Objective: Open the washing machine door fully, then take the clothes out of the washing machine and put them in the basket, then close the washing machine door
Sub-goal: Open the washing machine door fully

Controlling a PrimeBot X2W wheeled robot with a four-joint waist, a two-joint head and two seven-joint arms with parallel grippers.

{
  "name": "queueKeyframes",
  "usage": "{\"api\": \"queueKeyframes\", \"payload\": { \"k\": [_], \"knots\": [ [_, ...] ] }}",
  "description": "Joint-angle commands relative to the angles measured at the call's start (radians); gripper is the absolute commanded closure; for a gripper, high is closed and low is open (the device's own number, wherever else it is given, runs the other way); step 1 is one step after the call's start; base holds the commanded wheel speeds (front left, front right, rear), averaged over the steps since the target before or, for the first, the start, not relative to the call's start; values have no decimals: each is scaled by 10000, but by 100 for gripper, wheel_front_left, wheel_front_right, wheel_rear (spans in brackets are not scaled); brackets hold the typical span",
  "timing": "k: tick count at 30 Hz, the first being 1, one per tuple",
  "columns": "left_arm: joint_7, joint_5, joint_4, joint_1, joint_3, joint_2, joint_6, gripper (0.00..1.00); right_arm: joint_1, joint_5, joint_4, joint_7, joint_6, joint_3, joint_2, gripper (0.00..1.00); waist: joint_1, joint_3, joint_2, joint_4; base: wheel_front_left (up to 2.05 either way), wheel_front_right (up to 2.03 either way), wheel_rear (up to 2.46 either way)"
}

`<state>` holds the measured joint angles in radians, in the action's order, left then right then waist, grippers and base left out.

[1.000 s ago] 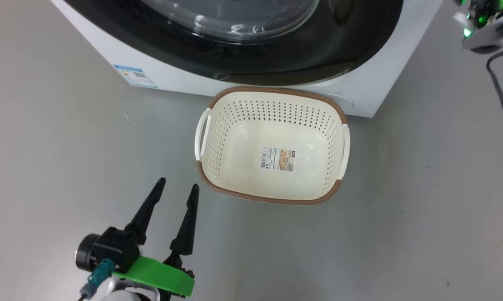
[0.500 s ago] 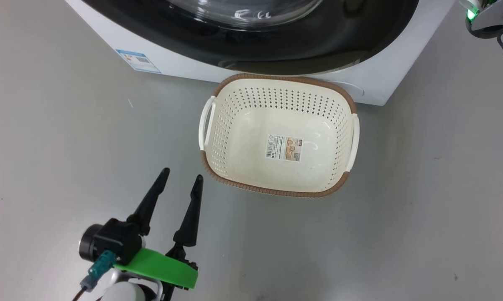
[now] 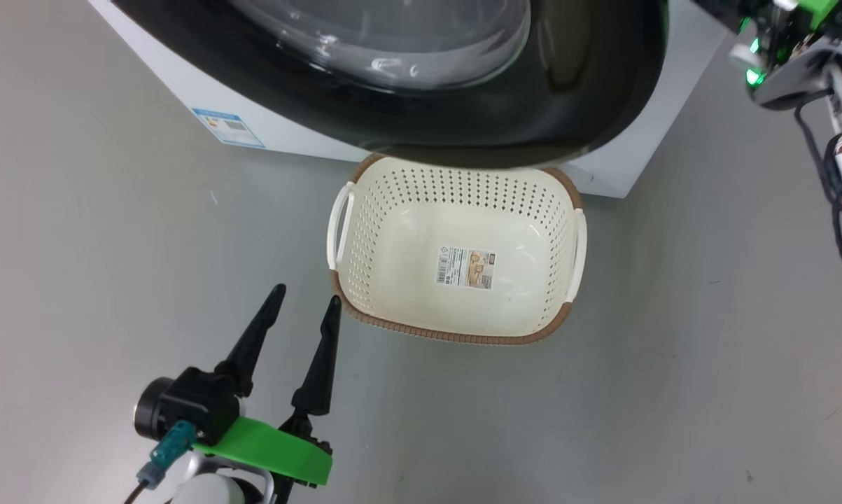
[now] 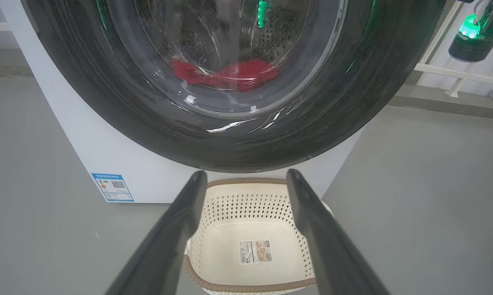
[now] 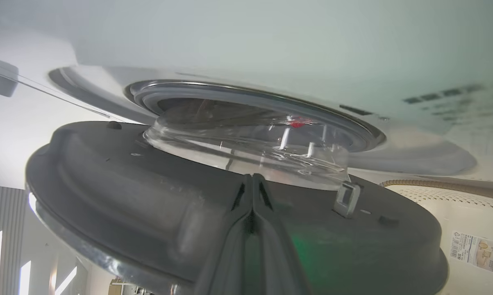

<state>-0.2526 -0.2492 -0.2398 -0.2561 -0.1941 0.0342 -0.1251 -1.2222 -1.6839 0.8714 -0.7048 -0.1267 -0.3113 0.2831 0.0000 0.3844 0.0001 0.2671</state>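
Left wrist view: I see clothes (image 4: 230, 76) in the drum (image 4: 279, 39) through the door (image 4: 86, 102), glare in head view; basket label (image 3: 465, 267) and washer label (image 3: 227, 127) unreadable; left gripper (image 3: 306, 294) gapes empty, right gripper (image 5: 252, 177) pinched shut.

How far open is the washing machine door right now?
Partly open, not fully: the washing machine door stands angled off the grey rubber ring, its latch exposed.

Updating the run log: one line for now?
door ajar; clothes in drum; basket empty; left gripper open; right gripper shut
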Motion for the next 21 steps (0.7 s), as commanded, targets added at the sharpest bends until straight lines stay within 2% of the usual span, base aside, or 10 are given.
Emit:
{"api": "queueKeyframes", "payload": {
  "k": [1, 21],
  "knots": [
    [-92, 33, 184, 53, 287, 160, -55, 0, 354, 69, -495, -129, -40, -147, -332, 100, 0, -130, -1, -27, 0, 0, 0],
    [-92, 16, 268, 766, 429, 160, -55, 0, 3073, 425, -3126, -162, -40, -380, -475, 100, 0, -1209, -1, 256, 0, 0, 0]
  ]
}}
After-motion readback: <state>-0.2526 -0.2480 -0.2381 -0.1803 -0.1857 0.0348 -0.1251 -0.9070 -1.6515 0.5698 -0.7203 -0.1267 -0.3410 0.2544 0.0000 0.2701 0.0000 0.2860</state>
